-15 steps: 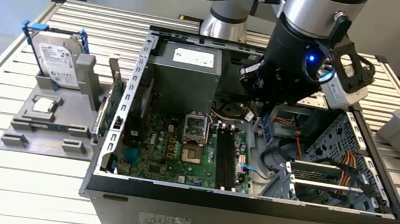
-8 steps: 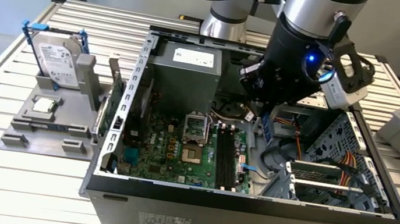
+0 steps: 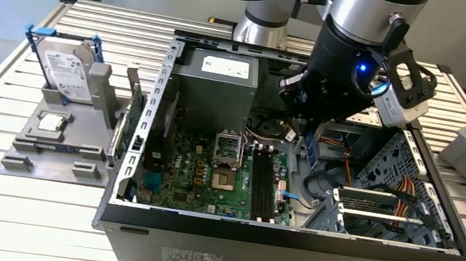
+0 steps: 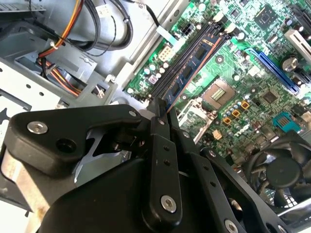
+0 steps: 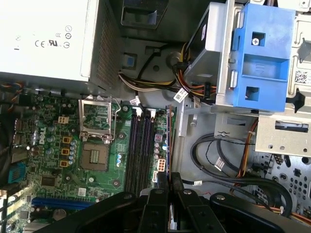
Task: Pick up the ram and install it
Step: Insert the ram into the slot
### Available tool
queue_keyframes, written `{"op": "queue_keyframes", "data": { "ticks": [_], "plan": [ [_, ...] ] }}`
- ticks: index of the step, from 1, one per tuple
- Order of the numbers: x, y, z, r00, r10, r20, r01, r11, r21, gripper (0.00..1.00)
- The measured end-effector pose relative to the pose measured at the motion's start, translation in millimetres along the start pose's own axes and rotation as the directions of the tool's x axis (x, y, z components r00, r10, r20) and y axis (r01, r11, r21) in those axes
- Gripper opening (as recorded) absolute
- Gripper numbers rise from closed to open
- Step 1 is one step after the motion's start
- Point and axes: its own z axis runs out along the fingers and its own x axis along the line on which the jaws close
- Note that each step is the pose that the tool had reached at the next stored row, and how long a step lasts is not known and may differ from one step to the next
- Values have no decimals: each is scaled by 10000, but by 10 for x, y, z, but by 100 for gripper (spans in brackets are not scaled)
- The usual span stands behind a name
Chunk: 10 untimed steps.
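My hand (image 5: 166, 187) is closed on the ram (image 5: 168, 145), pinching the thin stick near its middle between my fingertips. The ram hangs on edge inside the open computer case (image 3: 133, 157), just above the black memory slots (image 5: 138, 150) on the motherboard (image 5: 53, 145).

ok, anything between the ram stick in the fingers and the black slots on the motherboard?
Nothing visible. The thin blue-green ram stick, pinched in the black fingers, hangs over the long black memory slots, with no cable or bracket crossing between them.
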Motion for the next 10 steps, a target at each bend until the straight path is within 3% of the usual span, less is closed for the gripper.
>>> {"op": "queue_keyframes", "data": {
  "ticks": [10],
  "plan": [
    [1,-1,18,10000,-1,1,1,10000,17,0]
  ]
}}
